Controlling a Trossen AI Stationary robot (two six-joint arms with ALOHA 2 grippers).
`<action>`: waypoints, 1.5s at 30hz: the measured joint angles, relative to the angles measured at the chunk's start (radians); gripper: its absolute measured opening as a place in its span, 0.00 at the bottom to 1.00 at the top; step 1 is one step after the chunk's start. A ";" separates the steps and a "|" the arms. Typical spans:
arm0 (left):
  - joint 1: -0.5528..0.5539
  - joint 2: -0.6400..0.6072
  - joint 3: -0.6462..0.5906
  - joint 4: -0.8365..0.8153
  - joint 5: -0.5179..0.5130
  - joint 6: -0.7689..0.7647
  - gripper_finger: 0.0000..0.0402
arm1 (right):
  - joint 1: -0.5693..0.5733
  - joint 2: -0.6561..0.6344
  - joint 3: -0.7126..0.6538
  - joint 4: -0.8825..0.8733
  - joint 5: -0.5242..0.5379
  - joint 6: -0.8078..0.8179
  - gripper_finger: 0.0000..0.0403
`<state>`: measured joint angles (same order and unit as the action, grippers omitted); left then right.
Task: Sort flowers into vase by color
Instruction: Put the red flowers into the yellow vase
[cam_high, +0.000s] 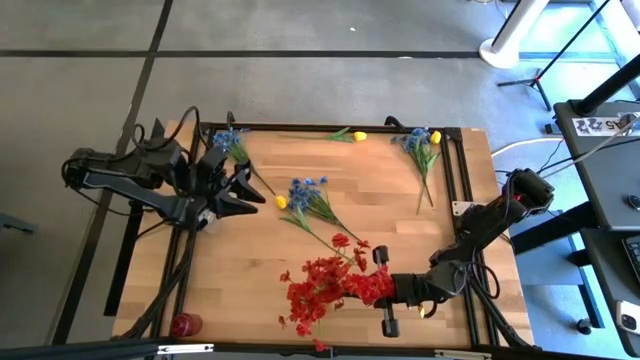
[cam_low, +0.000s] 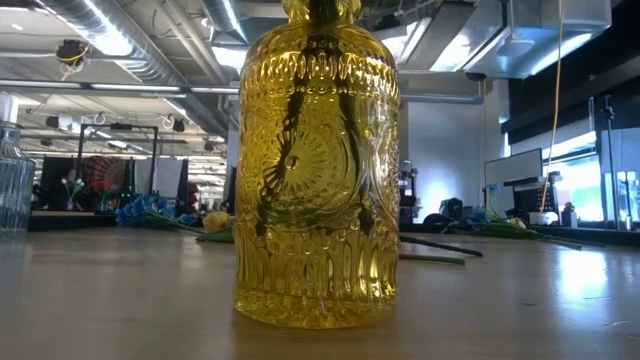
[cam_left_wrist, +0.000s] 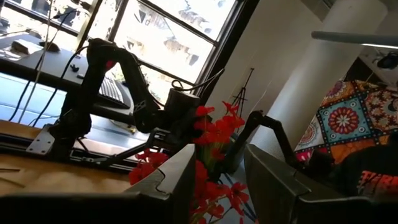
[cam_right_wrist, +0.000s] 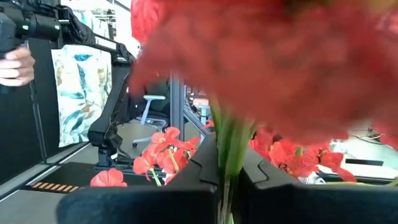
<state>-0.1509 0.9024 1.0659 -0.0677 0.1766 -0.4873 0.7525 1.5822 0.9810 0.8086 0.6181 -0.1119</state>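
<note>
The right claw (cam_high: 378, 287) is clamped on the green stems of the red flowers (cam_high: 320, 285), which are held up above the counter (cam_high: 400, 220). The left claw (cam_high: 243, 190) stands part open and empty beside a blue sprig (cam_high: 232, 142), well apart from the red flowers. Judgement: the red sprig is in hand for placing. From above, no vase can be identified near the red flowers; the yellow glass vase (cam_low: 317, 165) shows only at counter level. The next move calls for opening the right claw and leaving the stems in the vase.

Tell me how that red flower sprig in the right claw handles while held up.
Probably floppy: the red flower sprig has thin green stems under a wide bloom cluster. Likely light but top-heavy, so it may droop. The right claw is shut on the stems.
</note>
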 joint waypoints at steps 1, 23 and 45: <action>0.000 0.000 0.000 0.000 -0.002 0.000 0.33 | 0.000 0.000 0.000 0.001 0.000 -0.001 0.02; -0.001 0.000 0.000 0.006 -0.081 -0.139 0.33 | -0.041 0.038 0.001 -0.069 -0.074 -0.041 0.02; -0.092 0.000 -0.001 -0.212 -0.226 -0.131 0.33 | -0.111 -0.009 0.073 -0.578 -0.094 0.165 0.36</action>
<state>-0.2428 0.9028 1.0653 -0.2801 -0.0495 -0.6186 0.6417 1.5729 1.0544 0.2306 0.5242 0.0534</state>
